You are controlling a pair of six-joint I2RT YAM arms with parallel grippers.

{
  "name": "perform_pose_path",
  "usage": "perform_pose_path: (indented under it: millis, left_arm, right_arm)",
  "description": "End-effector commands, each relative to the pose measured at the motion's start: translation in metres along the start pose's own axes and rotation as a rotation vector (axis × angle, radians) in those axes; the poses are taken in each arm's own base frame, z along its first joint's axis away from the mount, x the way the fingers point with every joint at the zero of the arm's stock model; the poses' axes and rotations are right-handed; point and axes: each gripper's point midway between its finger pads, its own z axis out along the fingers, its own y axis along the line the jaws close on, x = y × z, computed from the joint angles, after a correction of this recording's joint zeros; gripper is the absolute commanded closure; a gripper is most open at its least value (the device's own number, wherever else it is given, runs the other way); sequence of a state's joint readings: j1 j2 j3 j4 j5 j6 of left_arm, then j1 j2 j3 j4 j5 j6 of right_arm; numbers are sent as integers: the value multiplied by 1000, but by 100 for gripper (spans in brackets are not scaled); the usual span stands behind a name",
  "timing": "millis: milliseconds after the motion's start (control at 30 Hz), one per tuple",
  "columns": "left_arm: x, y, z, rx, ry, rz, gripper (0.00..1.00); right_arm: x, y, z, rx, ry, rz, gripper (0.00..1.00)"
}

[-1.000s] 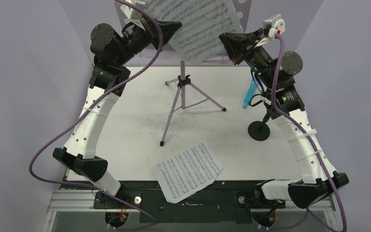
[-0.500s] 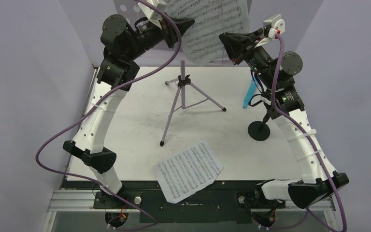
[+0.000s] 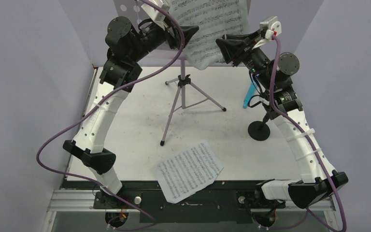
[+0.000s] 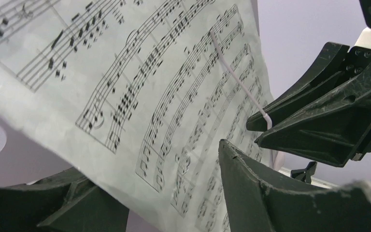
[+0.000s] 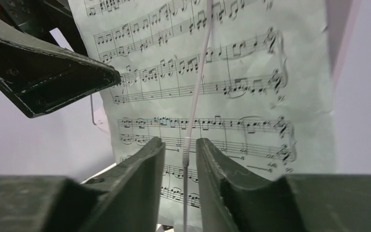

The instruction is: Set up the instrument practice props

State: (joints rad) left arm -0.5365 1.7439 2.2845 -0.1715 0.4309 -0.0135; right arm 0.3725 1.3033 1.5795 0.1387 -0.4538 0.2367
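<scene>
The lilac music stand [image 3: 182, 94] rises on its tripod at the back, its perforated desk [image 3: 125, 7] at the top edge. One sheet-music page [image 3: 212, 21] leans on the desk under a thin white page-holder wire [image 5: 196, 87]. My left gripper [image 3: 191, 33] is open, its jaws wide on either side of the page's [image 4: 140, 96] left edge. My right gripper [image 3: 221, 43] faces it from the right, its jaws slightly apart with the wire standing in the narrow gap [image 5: 180, 141]. A second page [image 3: 189, 170] lies on the table near the front. The blue microphone [image 3: 248, 94] and black mic stand [image 3: 259, 129] sit at the right.
Lilac walls close in the white table [image 3: 125, 125] on three sides. The tripod legs spread over the table's middle. Purple cables loop from both wrists. The right arm passes over the mic stand and the microphone.
My left gripper swung right to the page's edge and opened, letting go of the page, which now leans steeper on the desk. My right gripper's jaws parted slightly and shifted a little left.
</scene>
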Motion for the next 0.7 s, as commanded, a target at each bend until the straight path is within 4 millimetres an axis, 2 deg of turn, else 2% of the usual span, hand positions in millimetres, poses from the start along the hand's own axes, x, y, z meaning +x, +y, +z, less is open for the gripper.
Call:
perform_pose_path:
  millis: [0, 67, 367, 500, 533, 667]
  left_arm:
    - [-23, 7, -14, -69, -60, 32, 40]
    - [-24, 5, -20, -74, -66, 34, 39]
    - [-9, 5, -48, -132, -48, -18, 38]
    - [2, 1, -59, -118, -53, -122, 39]
    - [10, -3, -60, -107, -47, -154, 39]
    - [6, -15, -60, -54, -92, -277, 42]
  right_arm:
    - [-3, 5, -8, -9, -6, 4, 64]
    - [-5, 5, -10, -5, -9, 3, 57]
    - [-22, 7, -27, 32, -48, -6, 43]
    - [-32, 4, -43, 87, -74, -16, 40]
    - [-34, 3, -47, 104, -81, -17, 39]
    - [-39, -11, -60, 209, -87, -12, 38]
